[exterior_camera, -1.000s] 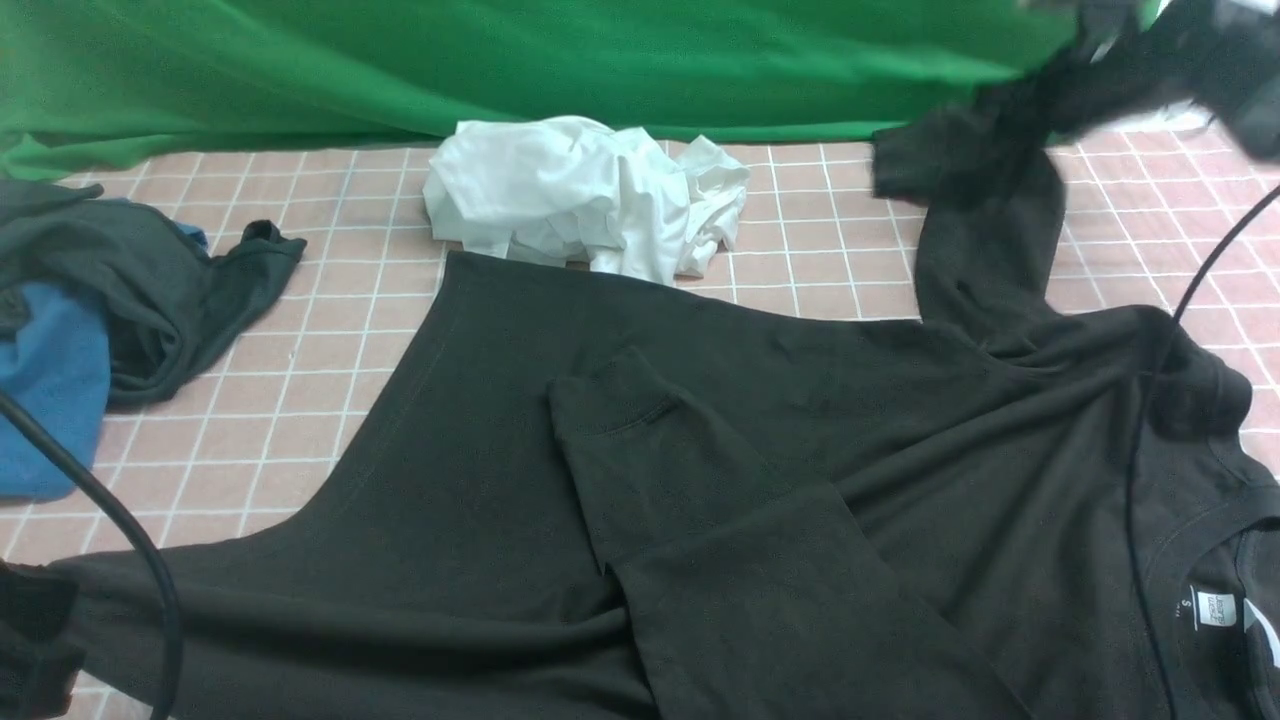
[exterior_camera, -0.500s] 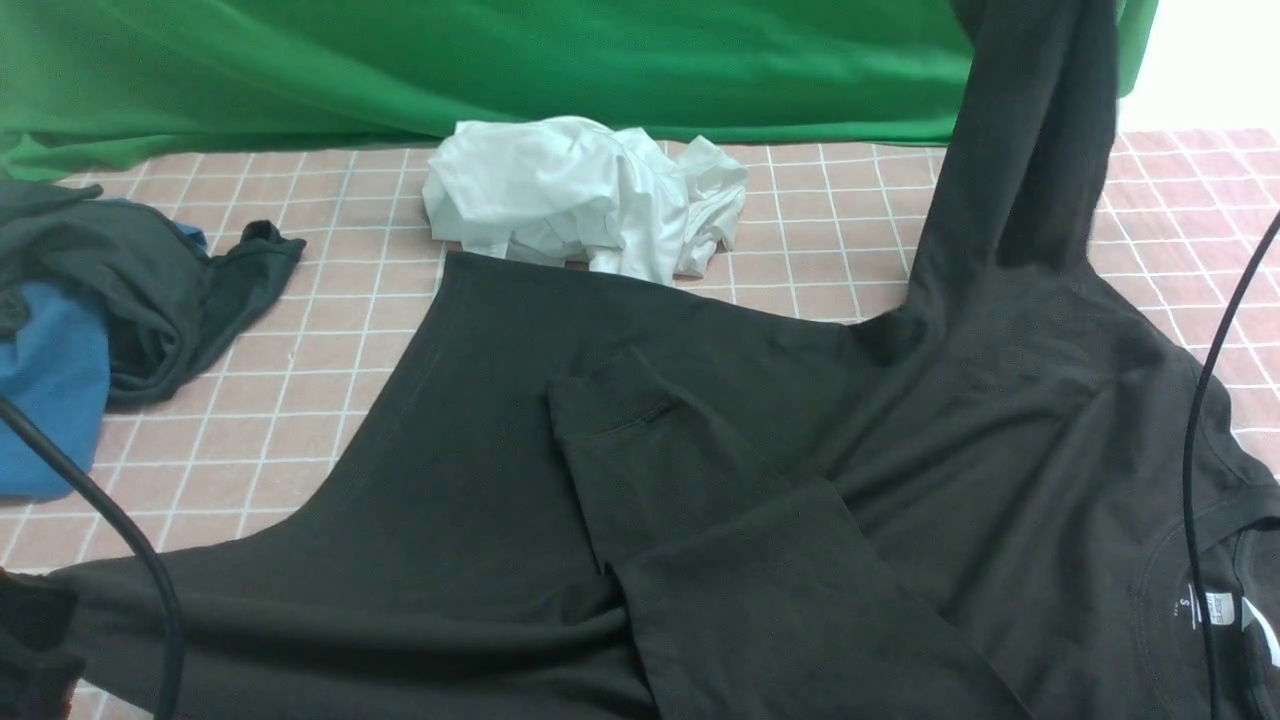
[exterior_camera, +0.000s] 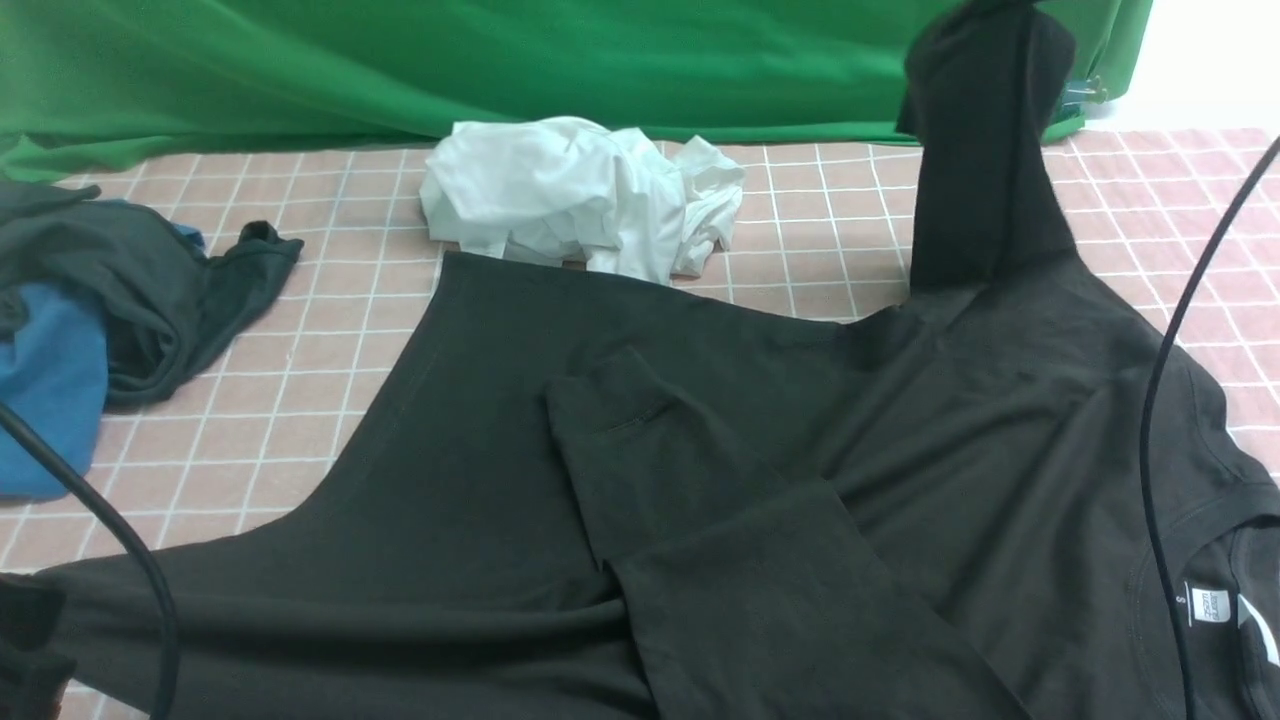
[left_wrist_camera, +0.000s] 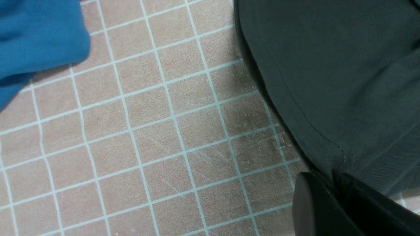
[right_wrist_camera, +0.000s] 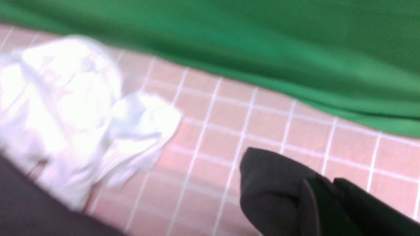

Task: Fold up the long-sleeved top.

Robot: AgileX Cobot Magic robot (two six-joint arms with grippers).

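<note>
Long-sleeved top (exterior_camera: pixel 700 450), large plain black-brown soft knit: body spread flat on the pink gridded tabletop (exterior_camera: pixel 300 420), near sleeve (exterior_camera: pixel 640 450) already laid across the chest. Right gripper (right_wrist_camera: pixel 323 188) has its fingers pressed together on the far sleeve (exterior_camera: pixel 985 170) at its cuff and holds it up off the table, presumably to swing it inward. Left gripper (left_wrist_camera: pixel 323 185) pinches the hem corner, likely anchoring the body against drag.
</note>
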